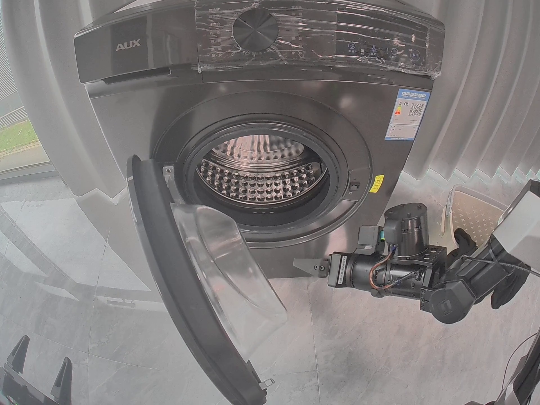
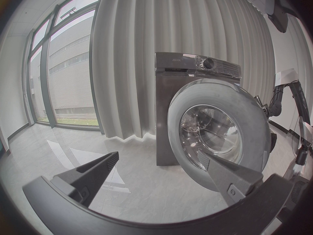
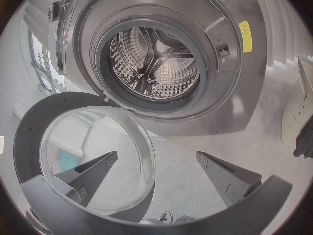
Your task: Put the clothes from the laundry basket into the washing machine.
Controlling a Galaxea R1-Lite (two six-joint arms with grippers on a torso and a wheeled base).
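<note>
The grey washing machine [image 1: 247,102] stands with its round door [image 1: 185,277] swung wide to the left, and its steel drum [image 1: 261,170] looks empty. My right gripper [image 1: 306,266] hovers low in front of the machine, just right of the opening, pointing left. Its fingers [image 3: 97,167] are open and hold nothing, facing the drum [image 3: 156,66] and the door glass [image 3: 94,154]. A pale perforated laundry basket [image 1: 475,215] sits on the floor right of the machine, partly hidden by my right arm. A dark garment [image 3: 305,141] hangs at its rim. My left gripper [image 1: 40,361] is open low at the left.
Pale curtains [image 1: 484,85] hang behind the machine, and a tall window [image 2: 65,75] is off to the left. Grey tiled floor [image 1: 365,344] lies open in front. The open door [image 2: 221,134] juts into the space between my left gripper [image 2: 158,157] and the drum.
</note>
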